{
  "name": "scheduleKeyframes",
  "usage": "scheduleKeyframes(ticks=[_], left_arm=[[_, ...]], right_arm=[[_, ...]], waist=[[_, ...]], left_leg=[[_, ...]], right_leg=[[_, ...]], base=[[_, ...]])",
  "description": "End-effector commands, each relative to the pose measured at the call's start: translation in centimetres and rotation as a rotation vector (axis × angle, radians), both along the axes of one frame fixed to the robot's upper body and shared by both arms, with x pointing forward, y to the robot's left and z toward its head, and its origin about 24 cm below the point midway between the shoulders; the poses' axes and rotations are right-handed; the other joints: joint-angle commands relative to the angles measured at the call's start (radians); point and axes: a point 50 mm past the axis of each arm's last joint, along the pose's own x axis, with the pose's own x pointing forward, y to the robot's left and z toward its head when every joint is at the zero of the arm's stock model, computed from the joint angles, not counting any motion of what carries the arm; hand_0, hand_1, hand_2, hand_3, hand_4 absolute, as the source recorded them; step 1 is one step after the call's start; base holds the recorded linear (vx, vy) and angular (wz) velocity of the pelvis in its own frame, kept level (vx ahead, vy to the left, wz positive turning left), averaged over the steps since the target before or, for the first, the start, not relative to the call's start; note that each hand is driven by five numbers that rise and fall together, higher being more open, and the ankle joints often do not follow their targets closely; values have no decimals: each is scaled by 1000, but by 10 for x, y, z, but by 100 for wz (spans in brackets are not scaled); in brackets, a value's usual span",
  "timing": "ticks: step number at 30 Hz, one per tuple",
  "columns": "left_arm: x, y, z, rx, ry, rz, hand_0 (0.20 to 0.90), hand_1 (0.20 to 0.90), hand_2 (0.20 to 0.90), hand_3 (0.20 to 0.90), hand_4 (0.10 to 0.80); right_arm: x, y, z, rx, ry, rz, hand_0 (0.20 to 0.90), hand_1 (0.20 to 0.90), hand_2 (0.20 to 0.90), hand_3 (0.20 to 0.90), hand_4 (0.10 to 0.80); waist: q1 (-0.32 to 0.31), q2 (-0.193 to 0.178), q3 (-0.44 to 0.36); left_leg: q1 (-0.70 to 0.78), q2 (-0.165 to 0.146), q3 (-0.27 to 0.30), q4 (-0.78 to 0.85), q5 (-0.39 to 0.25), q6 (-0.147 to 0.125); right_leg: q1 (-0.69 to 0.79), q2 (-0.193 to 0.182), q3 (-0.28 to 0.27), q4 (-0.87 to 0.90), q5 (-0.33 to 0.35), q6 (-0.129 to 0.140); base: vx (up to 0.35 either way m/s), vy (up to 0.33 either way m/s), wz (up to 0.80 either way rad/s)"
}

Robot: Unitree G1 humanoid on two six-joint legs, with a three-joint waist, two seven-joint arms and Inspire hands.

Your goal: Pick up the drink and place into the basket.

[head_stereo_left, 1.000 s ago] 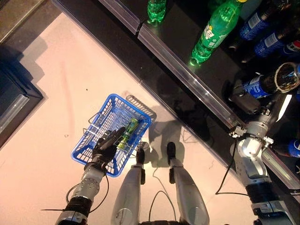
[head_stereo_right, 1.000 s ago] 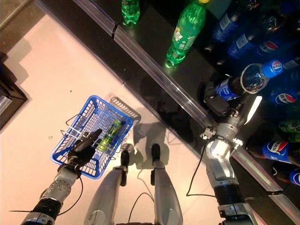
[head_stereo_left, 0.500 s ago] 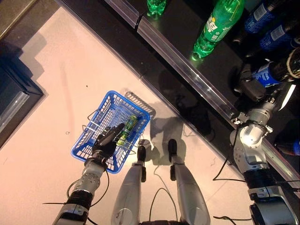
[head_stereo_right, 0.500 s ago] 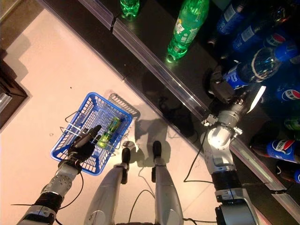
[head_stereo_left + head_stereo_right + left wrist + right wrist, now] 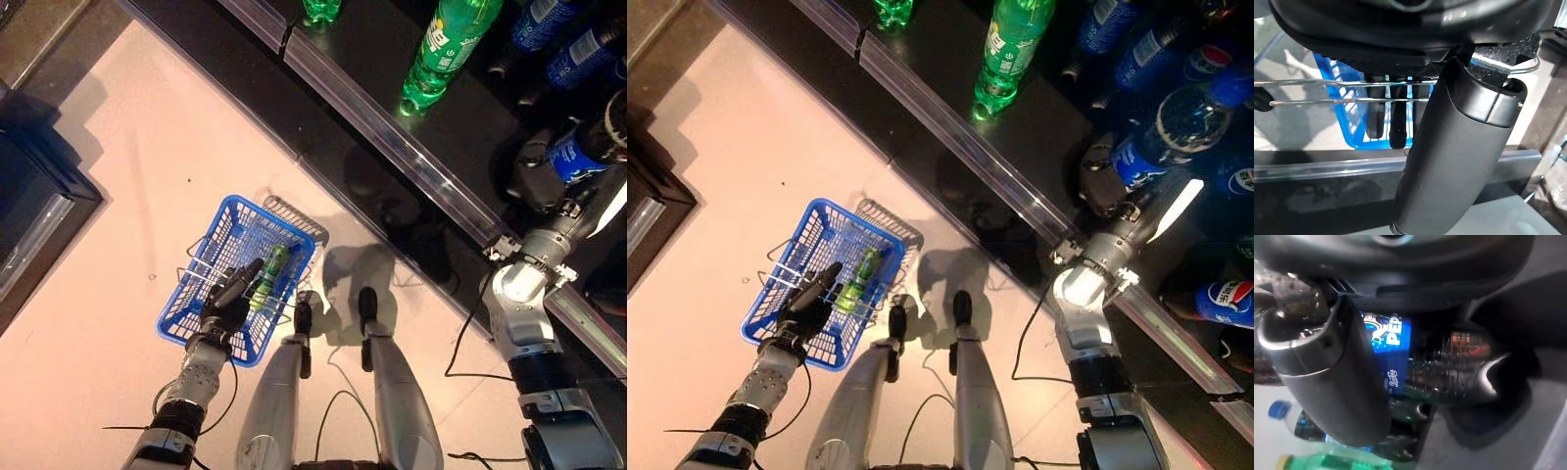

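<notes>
Since a second ago little has moved: the right hand (image 5: 1104,185) has reached slightly further in over the dark shelf, and the left hand (image 5: 227,304) stays at the basket.

Above the pale floor, the blue plastic lattice basket (image 5: 211,258) with wire handles hangs beside the robot. The left hand is over its near side, its fingers (image 5: 1397,120) closed round the wire handles in the wrist view, holding them. Just beside those fingers, a small green bottle (image 5: 267,276) lies on its side inside the basket.

Further right, a tall green plastic soda bottle (image 5: 1009,49) stands upright on the black shelf (image 5: 387,69). At the far right, the right hand is wrapped round a dark cola bottle with a blue label (image 5: 1386,340), thumb on one side and fingers on the other, the bottle not yet off the shelf among other blue-labelled bottles (image 5: 1225,299).
</notes>
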Motion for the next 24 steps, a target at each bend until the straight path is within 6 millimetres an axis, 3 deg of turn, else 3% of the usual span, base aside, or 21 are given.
scheduleKeyframes(ticks=[1, 10, 24], left_arm=[[8, 9, 54, 20, -361, 33, 300, 300, 300, 200, 100], [-2, 5, 51, 9, -370, 34, 300, 300, 300, 200, 100], [-19, 6, 41, 11, -364, 44, 300, 300, 300, 200, 100]], right_arm=[[-39, -8, 70, -178, -405, -141, 300, 300, 300, 200, 100], [-59, 9, 67, -370, -481, -207, 300, 300, 300, 200, 100], [-89, 38, 82, -628, -556, 89, 300, 300, 300, 200, 100]], waist=[[-28, 40, -22], [-50, 40, -22], [-76, 24, -22]], left_leg=[[-36, -35, -65, 40, -7, 18], [-34, -44, -46, 64, -25, 30], [122, -66, -5, 19, -33, 44]], right_leg=[[47, 25, -18, 41, -68, 22], [40, 22, 1, 45, -57, 22], [159, 22, 56, -51, 6, 55]], base=[[-10, 49, 2], [-33, 57, -1], [-14, 82, -9]])
